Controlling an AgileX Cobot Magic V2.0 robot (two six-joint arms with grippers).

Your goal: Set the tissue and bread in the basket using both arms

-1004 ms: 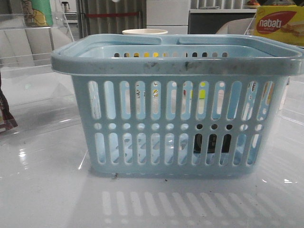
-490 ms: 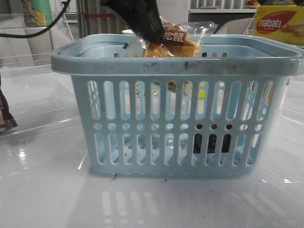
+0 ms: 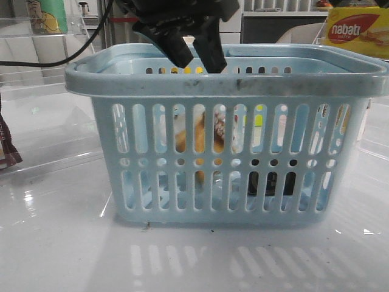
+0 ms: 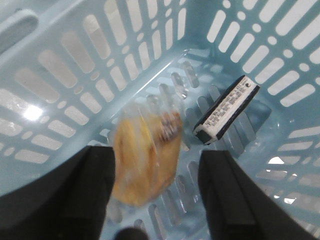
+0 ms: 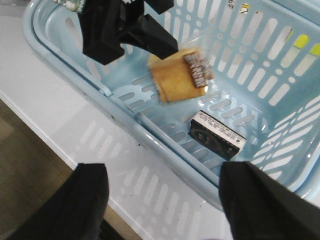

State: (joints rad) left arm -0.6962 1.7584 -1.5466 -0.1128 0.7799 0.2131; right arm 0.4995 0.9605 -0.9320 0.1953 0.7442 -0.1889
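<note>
The light blue basket (image 3: 225,85) stands mid-table. My left gripper (image 3: 199,61) hangs open just above its rim, empty. The bread (image 3: 197,137), golden-brown in a clear wrapper, is inside the basket below that gripper, blurred and free of the fingers; it shows in the left wrist view (image 4: 145,155) and the right wrist view (image 5: 175,80). The black tissue pack (image 4: 227,110) lies on the basket floor, also seen through the slots (image 3: 270,182) and from the right wrist (image 5: 217,135). My right gripper (image 5: 162,200) is open and empty over the table beside the basket rim (image 5: 165,145).
A yellow-red nabati box (image 3: 355,30) stands at the back right. A dark brown snack packet (image 3: 7,149) is at the left edge by a clear acrylic stand (image 3: 48,36). The table edge (image 5: 50,150) runs close under the right gripper.
The left arm came in over the basket holding the bread, then opened. The bread has dropped from above the rim down into the basket.
</note>
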